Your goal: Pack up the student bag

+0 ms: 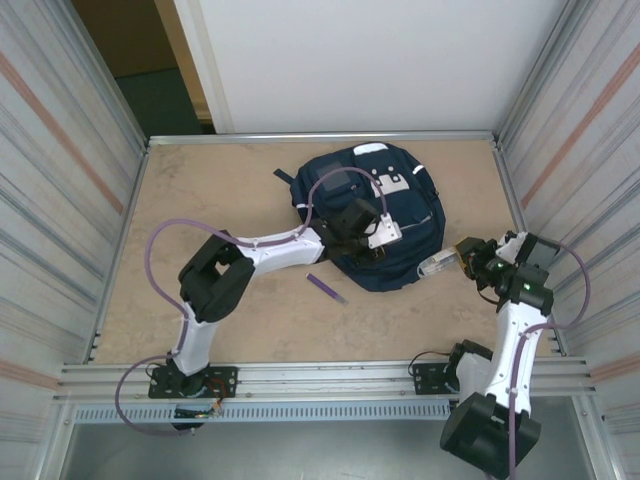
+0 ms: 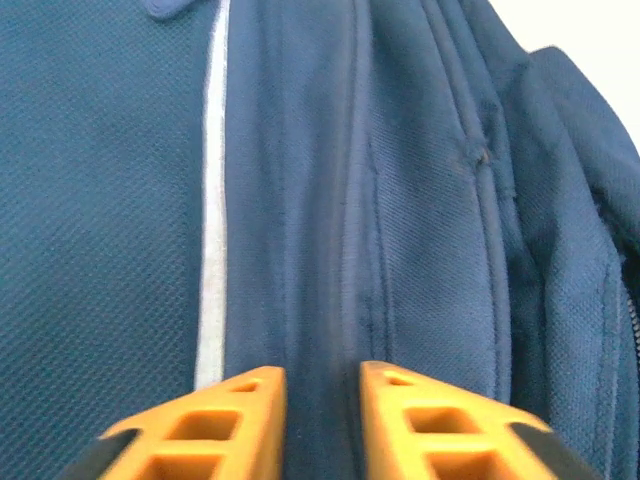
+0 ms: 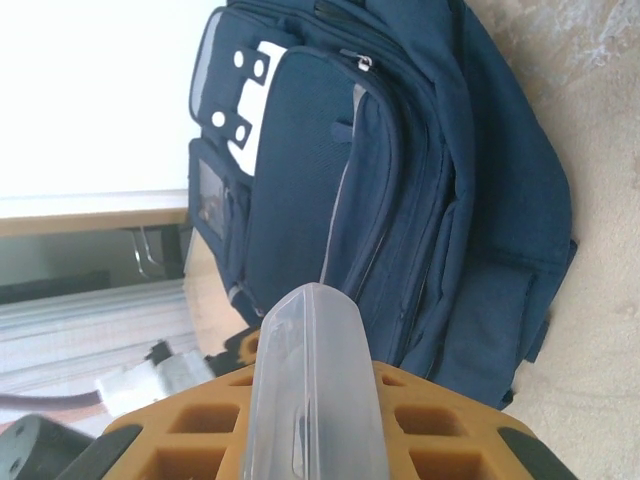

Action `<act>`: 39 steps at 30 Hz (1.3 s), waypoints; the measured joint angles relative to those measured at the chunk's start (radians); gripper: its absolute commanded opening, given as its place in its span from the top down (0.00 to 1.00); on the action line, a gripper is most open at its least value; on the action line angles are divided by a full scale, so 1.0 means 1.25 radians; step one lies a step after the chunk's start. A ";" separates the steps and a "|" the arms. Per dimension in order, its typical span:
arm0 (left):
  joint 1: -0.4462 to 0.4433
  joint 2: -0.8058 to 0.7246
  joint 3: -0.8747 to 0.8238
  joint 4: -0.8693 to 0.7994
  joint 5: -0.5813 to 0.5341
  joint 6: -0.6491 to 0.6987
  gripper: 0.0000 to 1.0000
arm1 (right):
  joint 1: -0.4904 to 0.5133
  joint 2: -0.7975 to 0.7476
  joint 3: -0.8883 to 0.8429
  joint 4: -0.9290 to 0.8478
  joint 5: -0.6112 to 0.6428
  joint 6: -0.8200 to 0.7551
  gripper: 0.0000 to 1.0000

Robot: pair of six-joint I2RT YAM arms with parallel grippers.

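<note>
The student bag point(image 1: 412, 215) lies flat at the back middle of the tabletop point(image 1: 240, 180), front face up. Its white patches point(image 3: 262, 60) carry navy tabs with small white dots, and any lettering on them is too small to read. Beside them a small clear window pocket point(image 3: 211, 195) shows nothing legible. The left tool point(image 2: 322, 378) sits on top of the bag. Its orange fingers point(image 2: 245, 400) are narrowed onto a raised navy seam next to a pale stripe point(image 2: 210, 250). The right tool point(image 1: 458, 260) hovers just off the bag's right edge, clamped on a clear plastic case point(image 3: 312, 340) that points toward the bag. A purple pen point(image 1: 327, 288) lies on the tabletop just in front of the bag.
</note>
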 measured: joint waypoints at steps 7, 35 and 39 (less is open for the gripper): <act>-0.005 0.014 0.055 -0.056 -0.012 0.052 1.00 | -0.001 -0.011 -0.001 -0.016 -0.020 0.000 0.85; 0.058 -0.224 0.136 0.027 0.089 -0.141 1.00 | 0.474 0.284 -0.082 0.385 0.238 0.235 0.90; 0.057 -0.224 0.150 -0.020 0.146 -0.133 0.67 | 0.517 0.355 -0.067 0.491 0.318 0.291 0.91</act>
